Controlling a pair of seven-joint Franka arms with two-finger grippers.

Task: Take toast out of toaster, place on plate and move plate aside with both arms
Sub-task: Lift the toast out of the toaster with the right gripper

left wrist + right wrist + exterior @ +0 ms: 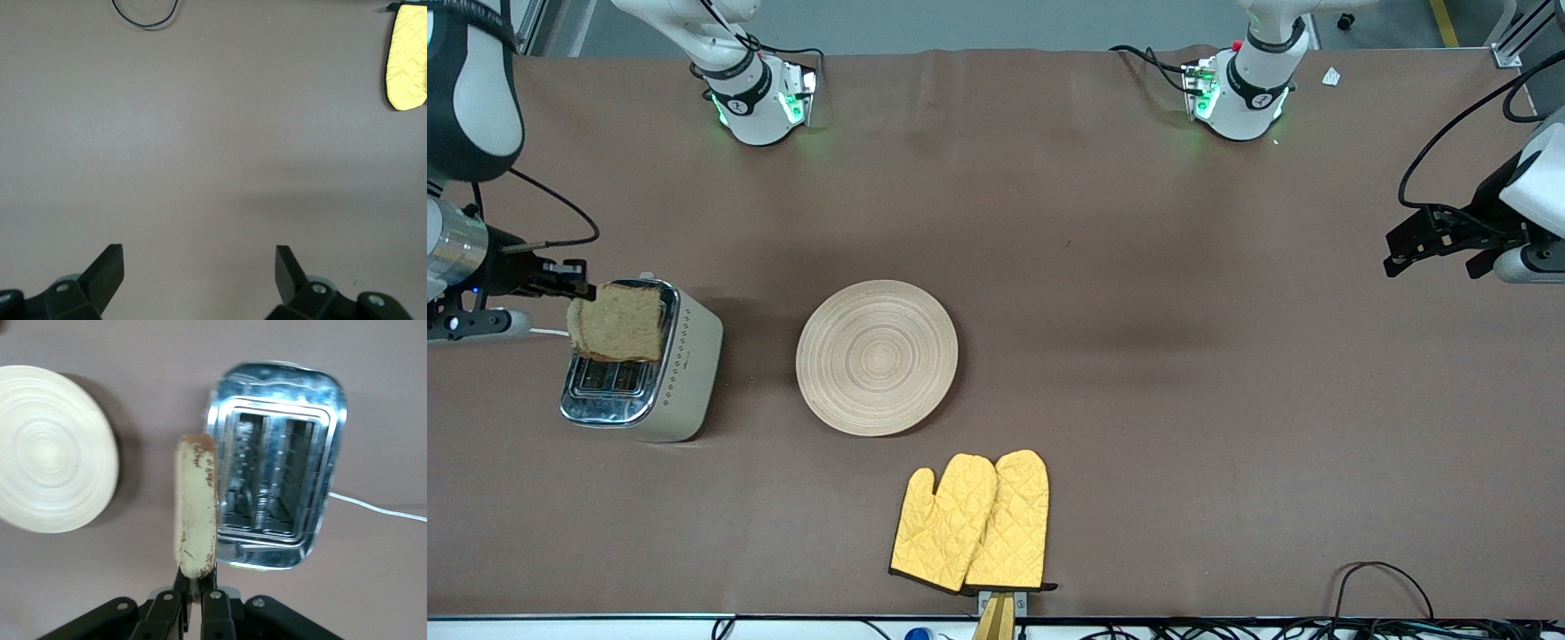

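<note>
The brown cloth-covered bench [1138,267] fills the front view, with the two white arms based along its top edge. Left of centre lies the round pale beige grooved wooden plate [877,357], bare, beside the shiny chrome-topped cream toaster [645,373] at the lower left. Bottom centre, nearer the camera than the plate, lie two quilted yellow oven mitts [971,523]. The squarish speckled brown toast slice [616,322] hangs on edge over the toaster, pinched by the right arm's black hand [578,289]. At the right edge, the left arm's black hand [1392,258] waits over bare bench, fingers wide apart.
</note>
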